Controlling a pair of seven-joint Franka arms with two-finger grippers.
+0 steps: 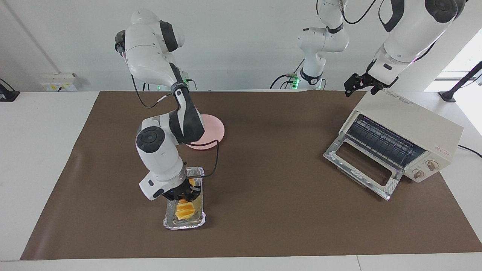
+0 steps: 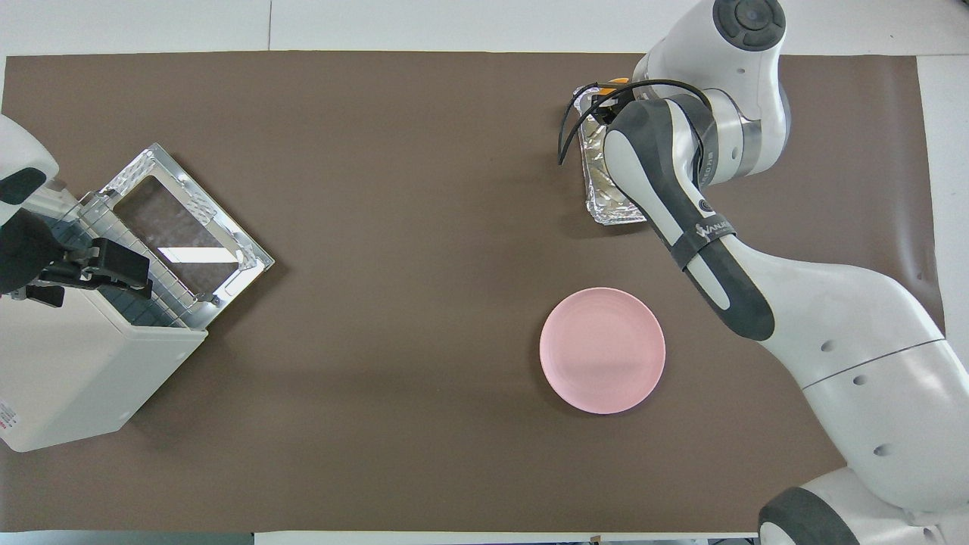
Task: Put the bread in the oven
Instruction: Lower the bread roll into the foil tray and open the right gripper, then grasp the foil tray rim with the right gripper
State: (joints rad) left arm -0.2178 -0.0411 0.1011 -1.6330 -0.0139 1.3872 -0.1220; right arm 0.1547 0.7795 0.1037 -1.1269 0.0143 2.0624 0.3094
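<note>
The golden-yellow ridged bread (image 1: 183,210) is held above the crinkled foil tray (image 1: 184,224) toward the right arm's end of the table. My right gripper (image 1: 184,195) hangs over the tray and is shut on the bread near its middle. In the overhead view my right arm hides most of the tray (image 2: 606,204), and only an orange tip of the bread (image 2: 619,80) shows. The cream-white oven (image 1: 406,120) stands toward the left arm's end, its glass door (image 1: 361,165) dropped open and its wire rack showing. My left gripper (image 1: 362,86) waits open over the oven's top.
A round pink plate (image 1: 211,130) lies nearer to the robots than the foil tray, and also shows in the overhead view (image 2: 602,350). The brown mat (image 1: 271,195) covers the table between the tray and the oven (image 2: 83,363).
</note>
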